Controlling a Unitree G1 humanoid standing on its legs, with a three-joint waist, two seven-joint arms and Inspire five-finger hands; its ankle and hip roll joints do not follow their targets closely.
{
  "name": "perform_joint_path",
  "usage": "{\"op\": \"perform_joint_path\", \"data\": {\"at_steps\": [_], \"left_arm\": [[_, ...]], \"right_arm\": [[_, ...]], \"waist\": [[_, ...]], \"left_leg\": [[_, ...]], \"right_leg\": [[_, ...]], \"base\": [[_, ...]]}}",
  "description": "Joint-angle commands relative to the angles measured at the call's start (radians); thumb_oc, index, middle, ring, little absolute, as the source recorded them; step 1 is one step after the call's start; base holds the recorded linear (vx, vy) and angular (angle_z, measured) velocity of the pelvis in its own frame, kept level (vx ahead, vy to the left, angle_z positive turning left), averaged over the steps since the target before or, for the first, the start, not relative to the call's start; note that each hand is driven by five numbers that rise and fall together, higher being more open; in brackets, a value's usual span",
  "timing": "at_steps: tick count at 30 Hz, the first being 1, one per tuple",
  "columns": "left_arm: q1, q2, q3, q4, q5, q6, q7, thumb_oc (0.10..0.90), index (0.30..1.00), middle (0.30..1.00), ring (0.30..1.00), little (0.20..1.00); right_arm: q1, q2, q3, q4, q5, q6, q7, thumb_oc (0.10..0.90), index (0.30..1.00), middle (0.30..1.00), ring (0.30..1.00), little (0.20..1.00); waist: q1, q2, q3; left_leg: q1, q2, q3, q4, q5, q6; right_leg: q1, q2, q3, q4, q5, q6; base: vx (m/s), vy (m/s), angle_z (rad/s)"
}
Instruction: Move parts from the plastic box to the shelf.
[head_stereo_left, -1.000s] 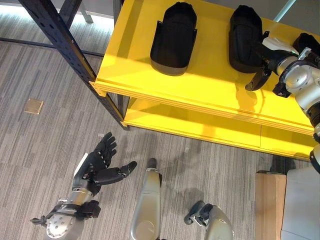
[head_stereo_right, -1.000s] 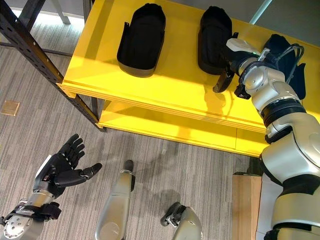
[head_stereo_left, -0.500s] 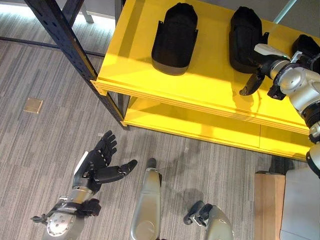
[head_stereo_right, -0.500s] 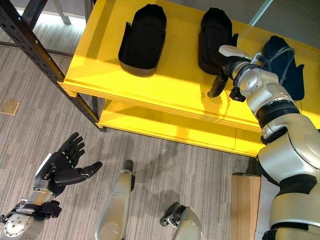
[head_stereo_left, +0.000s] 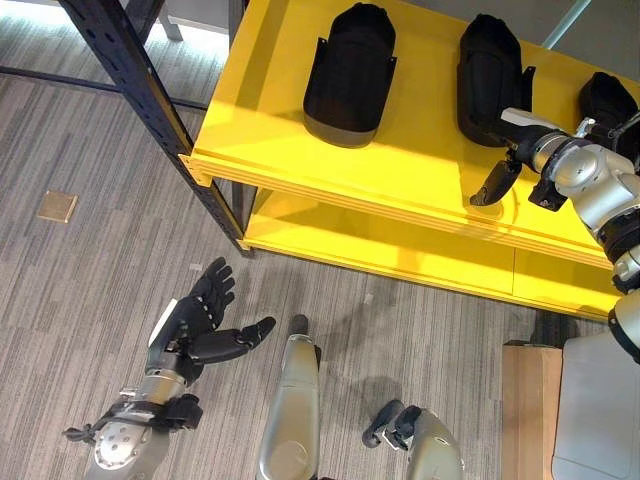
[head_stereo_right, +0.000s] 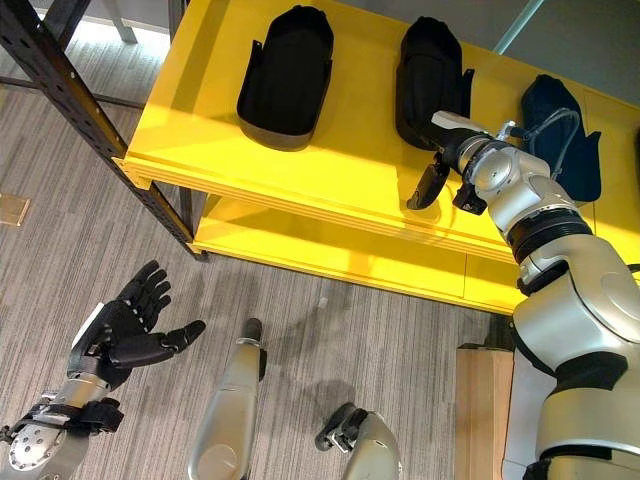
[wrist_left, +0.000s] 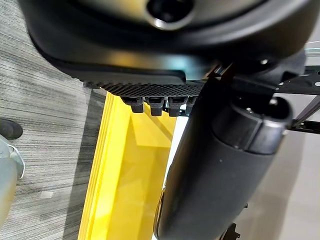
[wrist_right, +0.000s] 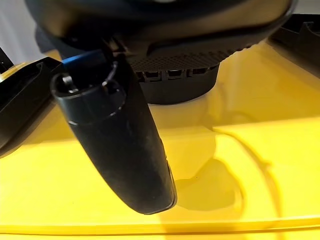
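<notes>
Three black moulded parts (head_stereo_left: 349, 72) sit on the yellow shelf (head_stereo_left: 420, 170). At four o'clock, right hand (head_stereo_left: 497, 176) hangs empty, fingers straight. Left hand (head_stereo_left: 200, 320) spread open at seven o'clock.

The left hand (head_stereo_left: 195, 322) is hanging low with fingers spread and thumb out, palm empty, while the right arm is reaching forward, its right hand (head_stereo_right: 432, 180) showing only a thumb angled downward.

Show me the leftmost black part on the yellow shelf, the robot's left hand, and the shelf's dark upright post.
leftmost black part (head_stereo_left: 347, 70), left eye view, hollow middle.
left hand (head_stereo_left: 192, 325), left eye view, palm.
dark upright post (head_stereo_left: 150, 95), left eye view, mid-length.
</notes>
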Motion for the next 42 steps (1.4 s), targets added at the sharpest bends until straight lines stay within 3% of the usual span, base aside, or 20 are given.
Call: {"op": "perform_joint_path", "data": {"at_steps": [1, 26, 42], "left_arm": [[-0.009, 0.009, 0.066, -0.085, 0.012, -0.083, -0.024, 0.900, 1.000, 1.000, 1.000, 1.000], [-0.017, 0.021, 0.088, -0.069, 0.016, -0.066, -0.052, 0.900, 1.000, 1.000, 1.000, 1.000], [-0.026, 0.021, 0.087, -0.067, 0.029, -0.052, -0.065, 0.900, 1.000, 1.000, 1.000, 1.000]], "right_arm": [[-0.062, -0.036, -0.043, -0.017, 0.065, -0.005, -0.019, 0.900, 1.000, 1.000, 1.000, 1.000], [-0.025, -0.109, -0.003, -0.174, 0.153, 0.032, 0.098, 0.900, 1.000, 1.000, 1.000, 1.000], [0.007, -0.157, 0.018, -0.200, 0.158, 0.065, 0.154, 0.900, 1.000, 1.000, 1.000, 1.000]], "waist": [[-0.005, -0.003, -0.021], [-0.003, -0.030, -0.032], [-0.006, -0.027, -0.024]], "left_leg": [[-0.002, 0.059, -0.060, 0.093, -0.104, -0.016], [0.013, 0.068, -0.068, 0.088, -0.108, -0.017], [0.020, 0.071, -0.066, 0.080, -0.103, -0.018]], "right_leg": [[-0.068, 0.018, 0.097, -0.060, 0.160, 0.033], [-0.033, 0.025, 0.081, -0.082, 0.163, 0.038], [-0.035, 0.023, 0.081, -0.080, 0.162, 0.040]], "base": [[0.00, 0.000, 0.00], [0.00, 0.000, 0.00], [0.00, 0.000, 0.00]]}}
